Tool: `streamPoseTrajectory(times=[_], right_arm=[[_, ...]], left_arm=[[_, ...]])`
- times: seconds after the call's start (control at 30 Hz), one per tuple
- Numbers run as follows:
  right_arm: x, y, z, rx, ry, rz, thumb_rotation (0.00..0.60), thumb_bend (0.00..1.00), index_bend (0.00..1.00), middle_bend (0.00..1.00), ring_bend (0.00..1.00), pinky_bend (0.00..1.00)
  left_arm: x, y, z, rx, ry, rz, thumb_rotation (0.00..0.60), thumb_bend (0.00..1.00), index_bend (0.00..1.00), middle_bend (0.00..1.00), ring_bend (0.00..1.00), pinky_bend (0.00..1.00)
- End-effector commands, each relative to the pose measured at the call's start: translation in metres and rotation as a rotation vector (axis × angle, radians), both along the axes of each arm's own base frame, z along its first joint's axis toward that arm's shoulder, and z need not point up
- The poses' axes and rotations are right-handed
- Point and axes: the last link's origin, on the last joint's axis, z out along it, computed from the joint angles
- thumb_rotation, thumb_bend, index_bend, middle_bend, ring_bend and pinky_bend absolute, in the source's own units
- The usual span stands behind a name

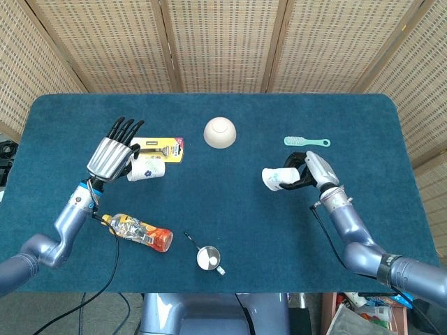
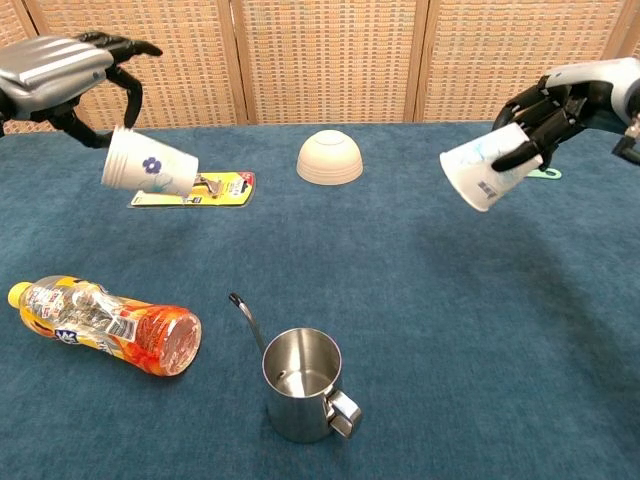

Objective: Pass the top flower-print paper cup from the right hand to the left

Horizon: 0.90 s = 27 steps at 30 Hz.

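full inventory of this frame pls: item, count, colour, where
paper cups: more than 2, white flower-print; a nested stack in left hand, one in right hand
bowl: 1, cream, upside down, table's far centre
razor pack: 1, yellow card, behind left cups
brush: 1, mint green, far right
bottle: 1, orange label, lying near left
steel cup: 1, silver, near centre
table: 1, blue cloth
left hand: silver-black, raised
right hand: silver-black, raised

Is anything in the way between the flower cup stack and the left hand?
No. The left hand already holds the flower-print cup stack, above the razor pack. Nothing sits between them. The right hand holds another cup, far off.
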Motion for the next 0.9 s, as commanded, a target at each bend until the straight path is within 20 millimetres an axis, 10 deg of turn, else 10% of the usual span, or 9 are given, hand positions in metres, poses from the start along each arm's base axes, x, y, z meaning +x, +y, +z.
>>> streamPoseTrajectory(times=[0.03, 0.17, 0.4, 0.9], right_arm=[[-0.008, 0.003, -0.007, -0.021, 0.192, 0.092, 0.600, 0.29, 0.35, 0.35, 0.27, 0.39], [-0.007, 0.012, -0.006, 0.000, 0.276, 0.150, 0.600, 0.01, 0.09, 0.06, 0.04, 0.17], [-0.002, 0.035, 0.023, -0.071, 0.291, 0.221, 0.600, 0.00, 0.08, 0.04, 0.01, 0.10], [-0.079, 0.145, 0.073, -0.342, 0.460, 0.390, 0.600, 0.00, 0.08, 0.04, 0.00, 0.00]], left_arm=[[-0.005, 0.000, -0.001, -0.017, 0.085, 0.033, 0.600, 0.51, 0.42, 0.00, 0.00, 0.00], [-0.006, -0.001, -0.003, -0.019, 0.118, 0.080, 0.600, 0.32, 0.01, 0.00, 0.00, 0.00], [0.001, -0.007, 0.026, 0.050, 0.047, 0.110, 0.600, 0.27, 0.00, 0.00, 0.00, 0.00], [-0.051, -0.096, 0.081, 0.117, -0.276, 0.299, 0.600, 0.19, 0.00, 0.00, 0.00, 0.00]])
